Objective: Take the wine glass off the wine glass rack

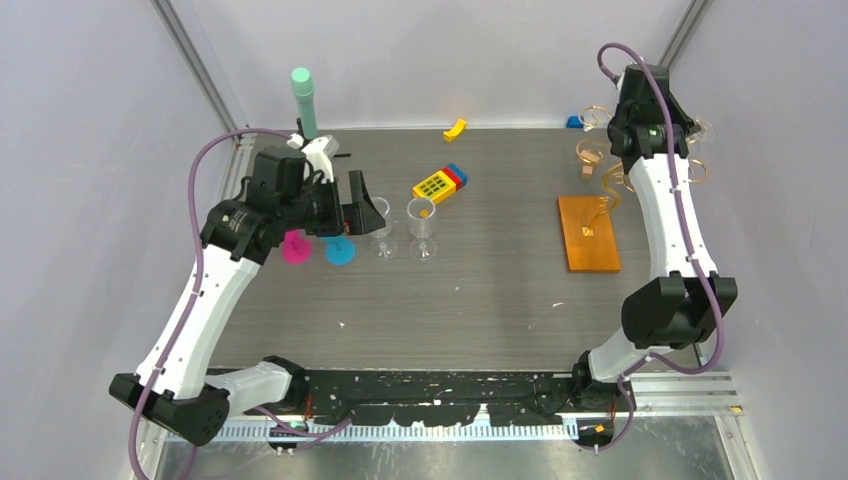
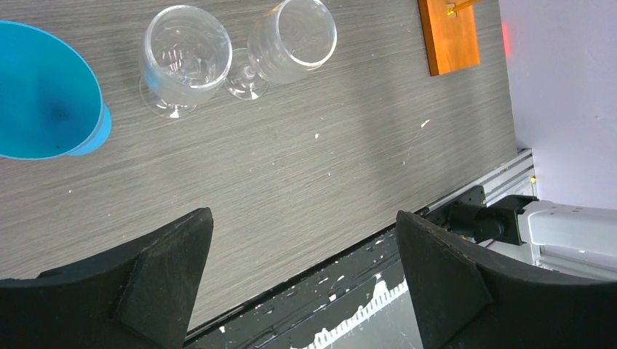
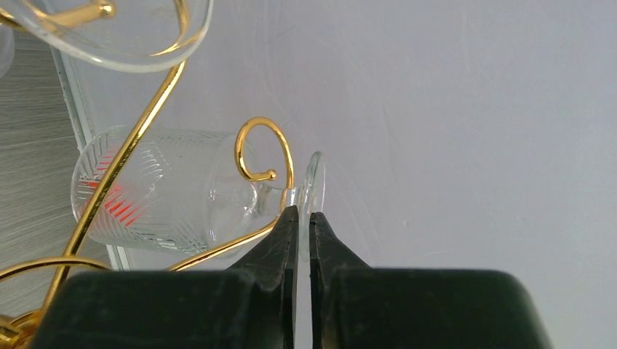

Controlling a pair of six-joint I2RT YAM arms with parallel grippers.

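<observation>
**R gripper** (image 3: 303,214): jaws all but closed, pinching the thin edge of the wine glass (image 3: 160,193) foot right at the fingertips. The glass hangs from the rack (image 1: 588,235) at the far R of the table. In the right wrist view the ribbed bowl lies left of the jaws. A gold wire curl sits just above the tips. Behind the jaws is a plain pale lilac wall (image 3: 473,109).

**L gripper** (image 2: 303,218): jaws wide apart, holding nothing, over the table (image 1: 480,290).

**Surface:** grey wood-grain top w/ small white flecks.
- Beyond the L jaws, upper left: a blue cup (image 2: 44,87), then a clear glass (image 2: 182,54) and a second clear glass (image 2: 295,36). Both stand upright, feet close together.
- Beyond the L jaws, upper R: the rack's orange-brown base, flat on the table near the side wall.
- Beneath the L jaws: a black strip (image 1: 450,385) along the near table edge, chipped white.

**Room:** pale walls on three sides, w/ a metal post (image 1: 195,60) in the far L corner.
</observation>
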